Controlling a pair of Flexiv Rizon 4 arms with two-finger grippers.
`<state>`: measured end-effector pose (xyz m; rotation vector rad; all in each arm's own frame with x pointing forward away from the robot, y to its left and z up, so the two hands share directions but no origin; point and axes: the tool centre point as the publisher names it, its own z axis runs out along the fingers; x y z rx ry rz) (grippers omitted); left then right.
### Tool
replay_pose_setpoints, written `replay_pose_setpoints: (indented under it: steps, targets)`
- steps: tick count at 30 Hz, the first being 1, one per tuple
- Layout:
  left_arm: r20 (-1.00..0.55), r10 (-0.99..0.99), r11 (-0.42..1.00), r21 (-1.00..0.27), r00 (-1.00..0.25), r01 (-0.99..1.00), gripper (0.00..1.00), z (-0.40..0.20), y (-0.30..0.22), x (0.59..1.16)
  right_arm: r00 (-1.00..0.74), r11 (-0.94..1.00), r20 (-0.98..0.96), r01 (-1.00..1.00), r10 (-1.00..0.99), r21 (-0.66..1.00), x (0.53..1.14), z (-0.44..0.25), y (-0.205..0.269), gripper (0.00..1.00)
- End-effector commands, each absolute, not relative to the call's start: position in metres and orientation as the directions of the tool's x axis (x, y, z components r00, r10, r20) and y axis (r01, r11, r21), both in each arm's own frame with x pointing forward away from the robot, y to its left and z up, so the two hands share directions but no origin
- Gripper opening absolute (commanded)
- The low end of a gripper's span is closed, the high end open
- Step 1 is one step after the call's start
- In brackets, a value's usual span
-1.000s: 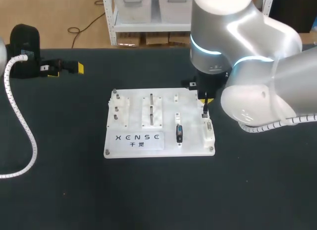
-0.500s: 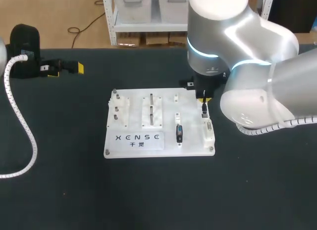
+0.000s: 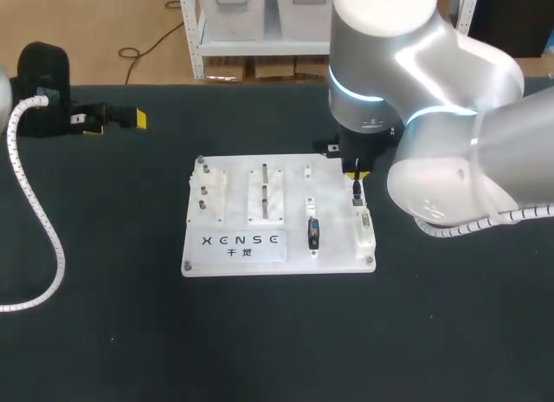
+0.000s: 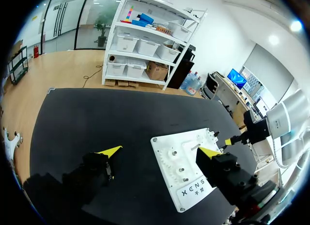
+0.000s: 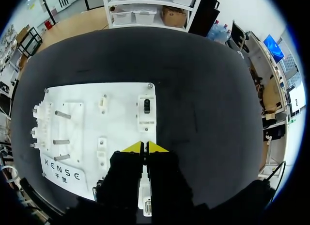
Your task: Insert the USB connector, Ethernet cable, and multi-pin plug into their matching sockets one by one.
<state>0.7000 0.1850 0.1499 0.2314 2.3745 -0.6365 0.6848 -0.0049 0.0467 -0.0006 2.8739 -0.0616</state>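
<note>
Head view, right pincer [image 3: 356, 171] gripping black connector [image 3: 357, 191], arm [image 3: 450, 116] over board [image 3: 333, 203]

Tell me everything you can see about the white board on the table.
The white board lies flat on the table, a plastic-looking rectangle with screws at its corners. It carries metal pegs on the left, slotted blocks in the middle, a dark connector right of them and print along the near edge. The right gripper hangs over its right edge.
</note>
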Motion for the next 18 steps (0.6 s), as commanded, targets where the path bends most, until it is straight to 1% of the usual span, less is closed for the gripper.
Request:
replay_pose_setpoints:
  steps: [1,18]
  targets:
    - [-0.642,0.000,0.866,-0.383,-0.767,0.321,1.00,0.1500,0.1850,0.7000,-0.966,0.999,-0.258,0.004,-0.007,-0.042,0.6789,0.0421,-0.0074,0.00]
    - [-0.642,0.000,0.866,-0.383,-0.767,0.321,1.00,0.1500,0.1850,0.7000,-0.971,0.999,-0.239,0.008,-0.003,-0.045,0.6729,0.0364,-0.0110,0.00]
